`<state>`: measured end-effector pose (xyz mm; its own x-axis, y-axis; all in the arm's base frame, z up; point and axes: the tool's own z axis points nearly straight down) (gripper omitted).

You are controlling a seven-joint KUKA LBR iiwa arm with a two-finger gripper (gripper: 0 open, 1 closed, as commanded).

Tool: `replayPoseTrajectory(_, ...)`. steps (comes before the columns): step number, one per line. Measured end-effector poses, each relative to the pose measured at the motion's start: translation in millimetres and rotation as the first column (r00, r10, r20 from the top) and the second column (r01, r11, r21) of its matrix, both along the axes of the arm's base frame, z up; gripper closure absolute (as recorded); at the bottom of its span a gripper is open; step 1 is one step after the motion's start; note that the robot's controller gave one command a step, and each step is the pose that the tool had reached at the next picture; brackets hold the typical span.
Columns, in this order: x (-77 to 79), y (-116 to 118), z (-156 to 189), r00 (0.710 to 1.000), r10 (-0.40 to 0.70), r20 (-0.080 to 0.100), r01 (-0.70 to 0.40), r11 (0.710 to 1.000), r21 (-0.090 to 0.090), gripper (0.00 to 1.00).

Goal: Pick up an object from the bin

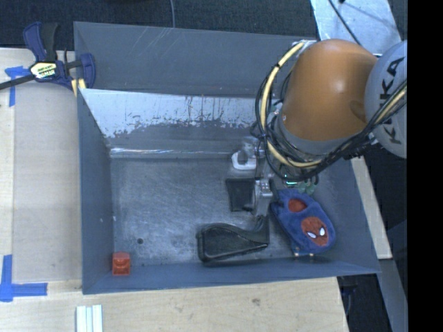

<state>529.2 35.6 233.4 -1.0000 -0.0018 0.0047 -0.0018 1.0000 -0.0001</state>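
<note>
Black wedge-shaped thing first: glossy and curved, it lies on the floor of the grey bin, right of the middle and close to the near wall. Going from the left, we see a small red block alone in the near left corner, well apart from everything else. A wide stretch of bare, scuffed floor lies between it and the black wedge-shaped thing. Above that thing's right end hangs the gripper; we cannot tell how far it is open, and we see nothing held in it. Just to its right, a blue soft toy with red masked faces lies against the right wall. The arm's orange cover and its looped cables overhang the bin's far right part and hide the floor beneath.
</note>
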Motion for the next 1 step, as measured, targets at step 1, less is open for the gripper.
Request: replayPoseTrajectory(1,65.8,-58.8,-165.4,0.841,0.540,0.005,-0.540,0.841,0.000,0.00)
